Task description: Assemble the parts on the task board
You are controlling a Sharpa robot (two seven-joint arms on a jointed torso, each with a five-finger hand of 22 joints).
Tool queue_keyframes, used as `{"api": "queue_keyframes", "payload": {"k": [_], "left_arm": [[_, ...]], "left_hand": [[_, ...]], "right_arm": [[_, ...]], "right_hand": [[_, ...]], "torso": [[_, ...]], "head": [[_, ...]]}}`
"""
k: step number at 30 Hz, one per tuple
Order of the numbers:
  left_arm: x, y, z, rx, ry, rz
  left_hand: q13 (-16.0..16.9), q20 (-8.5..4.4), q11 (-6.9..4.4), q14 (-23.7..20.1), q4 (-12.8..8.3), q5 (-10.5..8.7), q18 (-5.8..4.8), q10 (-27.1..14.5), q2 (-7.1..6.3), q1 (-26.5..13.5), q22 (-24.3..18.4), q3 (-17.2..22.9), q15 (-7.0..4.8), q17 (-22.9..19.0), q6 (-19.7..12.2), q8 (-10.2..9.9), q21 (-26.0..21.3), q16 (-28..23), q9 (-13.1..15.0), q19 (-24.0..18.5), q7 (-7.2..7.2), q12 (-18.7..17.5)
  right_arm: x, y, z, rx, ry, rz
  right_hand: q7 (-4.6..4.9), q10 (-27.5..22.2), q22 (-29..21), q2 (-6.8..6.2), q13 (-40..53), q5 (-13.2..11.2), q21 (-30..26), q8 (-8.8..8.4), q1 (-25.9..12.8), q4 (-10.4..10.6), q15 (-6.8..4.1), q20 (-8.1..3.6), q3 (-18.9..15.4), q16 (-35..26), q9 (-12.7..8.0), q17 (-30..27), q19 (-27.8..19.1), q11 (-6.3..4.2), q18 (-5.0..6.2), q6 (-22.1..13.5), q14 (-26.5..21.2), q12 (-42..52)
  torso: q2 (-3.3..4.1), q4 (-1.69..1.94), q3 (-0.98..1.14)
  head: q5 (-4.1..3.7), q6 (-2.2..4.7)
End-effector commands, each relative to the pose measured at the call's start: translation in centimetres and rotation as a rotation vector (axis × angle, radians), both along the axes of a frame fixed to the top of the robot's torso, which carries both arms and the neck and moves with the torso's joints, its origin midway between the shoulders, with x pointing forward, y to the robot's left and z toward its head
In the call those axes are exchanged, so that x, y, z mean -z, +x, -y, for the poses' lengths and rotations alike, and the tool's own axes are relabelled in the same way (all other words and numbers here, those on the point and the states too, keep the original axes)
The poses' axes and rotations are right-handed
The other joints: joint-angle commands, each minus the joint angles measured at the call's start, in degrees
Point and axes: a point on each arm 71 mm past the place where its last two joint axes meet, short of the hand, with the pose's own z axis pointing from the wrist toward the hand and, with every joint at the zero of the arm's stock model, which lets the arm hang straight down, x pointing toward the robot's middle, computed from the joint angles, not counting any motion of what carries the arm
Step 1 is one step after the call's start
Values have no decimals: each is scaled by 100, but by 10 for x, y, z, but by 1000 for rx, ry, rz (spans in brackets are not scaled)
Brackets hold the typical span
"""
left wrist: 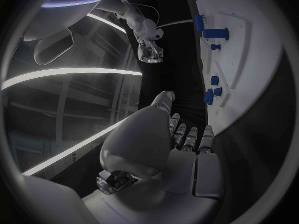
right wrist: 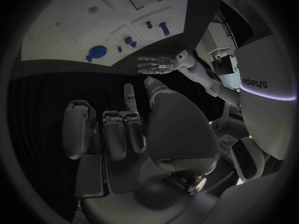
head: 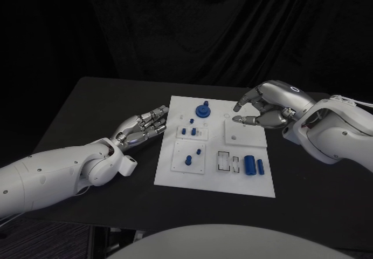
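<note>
Board [head: 249,186] centre frame on tabletop. Blue cylinder [head: 249,164] lies lower right on board, long axis up-down in frame. Right hand [head: 264,105] hovers above it at board's upper right, fingers curled, empty, nearer. Left hand [head: 144,127] off left edge, fingers spread, empty.

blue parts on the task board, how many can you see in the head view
About 8: round knobbed part at the far edge; three small pegs mid-left; two pegs on the near-left plate; cylinder near-right, perhaps with a slim piece beside it.
</note>
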Motion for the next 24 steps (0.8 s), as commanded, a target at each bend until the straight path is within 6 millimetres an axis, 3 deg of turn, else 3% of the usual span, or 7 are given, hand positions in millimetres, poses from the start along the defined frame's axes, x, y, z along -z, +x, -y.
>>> {"api": "queue_keyframes", "payload": {"k": [1,4,6,13,15,21,24], "left_arm": [[-8,-2,0,1,-69,91],[-8,-2,0,2,-71,91],[-9,-2,0,2,-72,91],[-9,-3,-2,0,-70,91],[-9,-3,-2,1,-71,90],[-8,-2,-2,1,-70,89],[-8,-2,-3,1,-70,89]], "left_hand": [[-3,21,16,-2,-2,23,99,-21,53,18,-1,47,-2,-6,-4,2,-3,-38,2,-8,3,10],[-3,20,16,-2,-3,33,101,-20,54,18,-1,49,-5,-6,-1,3,-3,-38,2,-7,3,11],[-3,20,16,-2,-3,33,101,-20,54,18,-1,49,-5,-6,-1,3,-3,-38,2,-7,3,11],[-4,20,16,-2,-3,38,103,-22,56,19,1,52,-7,-6,-4,2,-3,-38,2,-7,4,9],[-3,20,16,-2,-3,38,103,-22,57,19,2,53,-7,-6,-4,2,-3,-38,2,-7,4,10],[-4,21,18,-2,-4,46,105,-23,60,20,5,57,-8,-6,-7,2,-2,-38,2,-6,5,9],[-4,21,18,-2,-4,46,105,-23,60,20,5,57,-8,-6,-7,2,-2,-38,2,-6,5,9]], "right_arm": [[29,-5,14,154,-153,-192],[43,-12,18,186,-249,-227],[52,-17,19,204,-305,-242],[66,-26,22,252,-420,-294],[68,-27,23,260,-436,-303],[73,-33,21,275,-476,-312],[74,-36,19,276,-491,-297]], "right_hand": [[-19,626,1211,69,1510,21,139,108,-445,25,-33,-8,-167,40,128,1505,138,-47,-123,-148,600,17],[-74,626,1284,107,1510,30,401,282,-808,23,-96,-51,-236,40,298,1505,267,-84,-178,-244,600,17],[-170,626,1351,77,1510,36,631,582,-1060,29,-207,-156,-233,40,577,1505,387,-206,-230,-280,600,17],[-237,626,1398,49,1510,39,788,1012,-1272,27,-255,-221,-187,40,1052,1505,464,-249,-267,-445,600,17],[-265,626,1411,48,1510,41,830,1281,-1448,34,-280,-230,-182,40,1341,1505,484,-270,-278,-458,600,17],[-300,626,1435,27,1510,43,902,1543,-1556,36,-331,-272,-161,40,1654,1505,520,-278,-296,-487,600,17],[-311,626,1439,14,1510,46,913,1632,-1598,37,-360,-299,-156,40,1770,1505,525,-287,-299,-500,600,17]], "torso": [[1,13,-20],[9,10,-14],[11,13,-14],[12,-3,1],[18,13,7],[23,19,27],[17,27,6]], "head": [[-18,-1],[-17,-1],[-16,-1],[-53,-1],[-98,-1],[-133,-1],[-135,-1]]}}
